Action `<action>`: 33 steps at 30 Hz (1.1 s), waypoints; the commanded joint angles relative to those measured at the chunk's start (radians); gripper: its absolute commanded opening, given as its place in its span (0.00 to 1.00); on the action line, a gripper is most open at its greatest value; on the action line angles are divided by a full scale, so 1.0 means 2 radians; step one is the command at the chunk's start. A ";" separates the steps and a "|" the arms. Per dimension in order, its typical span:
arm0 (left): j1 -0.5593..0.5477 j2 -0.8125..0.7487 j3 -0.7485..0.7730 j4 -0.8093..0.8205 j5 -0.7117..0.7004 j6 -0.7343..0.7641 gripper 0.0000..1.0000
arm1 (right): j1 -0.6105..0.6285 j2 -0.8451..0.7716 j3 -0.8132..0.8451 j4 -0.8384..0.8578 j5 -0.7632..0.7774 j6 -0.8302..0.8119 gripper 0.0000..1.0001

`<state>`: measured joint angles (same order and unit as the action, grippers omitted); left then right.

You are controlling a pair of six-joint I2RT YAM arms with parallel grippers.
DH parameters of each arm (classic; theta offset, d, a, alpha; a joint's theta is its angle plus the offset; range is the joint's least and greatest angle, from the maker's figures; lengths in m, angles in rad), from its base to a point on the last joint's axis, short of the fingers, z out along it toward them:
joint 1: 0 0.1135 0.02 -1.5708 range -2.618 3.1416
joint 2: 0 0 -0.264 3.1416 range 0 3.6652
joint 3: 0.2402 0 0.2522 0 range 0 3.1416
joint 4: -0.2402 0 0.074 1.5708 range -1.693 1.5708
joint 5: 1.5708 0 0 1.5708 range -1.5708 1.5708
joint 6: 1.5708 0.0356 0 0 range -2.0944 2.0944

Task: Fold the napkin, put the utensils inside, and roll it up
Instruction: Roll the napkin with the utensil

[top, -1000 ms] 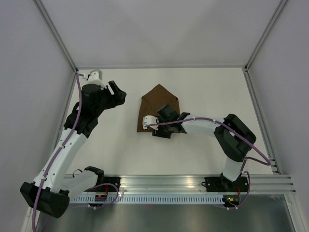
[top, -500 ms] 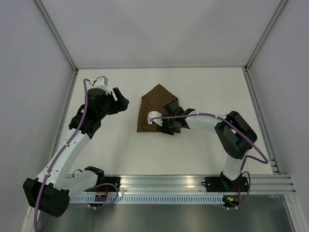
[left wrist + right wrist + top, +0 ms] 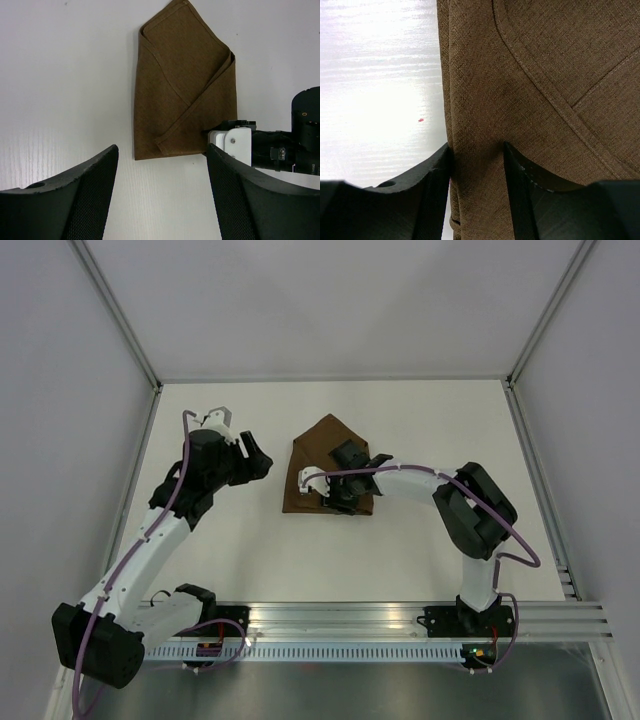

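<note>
Right gripper [image 3: 476, 150]: fingers part-way apart astride one edge of the napkin [image 3: 322, 443], tips on the cloth; a firm clamp cannot be told | Left gripper [image 3: 161, 150]: jaws wide apart, empty, above the table [image 3: 430, 430], left of the napkin | Napkin: folded, flat, mid-table.
</note>
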<state>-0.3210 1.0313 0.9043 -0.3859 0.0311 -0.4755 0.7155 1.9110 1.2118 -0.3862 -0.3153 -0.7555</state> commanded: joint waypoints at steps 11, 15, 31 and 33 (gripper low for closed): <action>-0.004 -0.003 -0.023 0.040 0.024 0.011 0.73 | 0.019 0.042 0.002 -0.029 0.032 0.025 0.46; -0.007 -0.012 -0.036 0.059 0.021 0.010 0.71 | 0.020 0.048 0.008 -0.038 0.033 0.033 0.40; -0.099 -0.041 -0.120 0.221 -0.010 0.067 0.20 | 0.006 0.081 0.033 -0.119 -0.001 0.020 0.11; -0.118 -0.047 -0.138 0.242 -0.029 0.083 0.20 | -0.006 0.089 0.043 -0.137 -0.019 0.016 0.10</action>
<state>-0.5087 0.9710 0.6655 -0.0471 0.0261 -0.4129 0.7322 1.9797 1.3182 -0.4778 -0.3122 -0.7063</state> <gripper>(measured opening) 0.203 0.275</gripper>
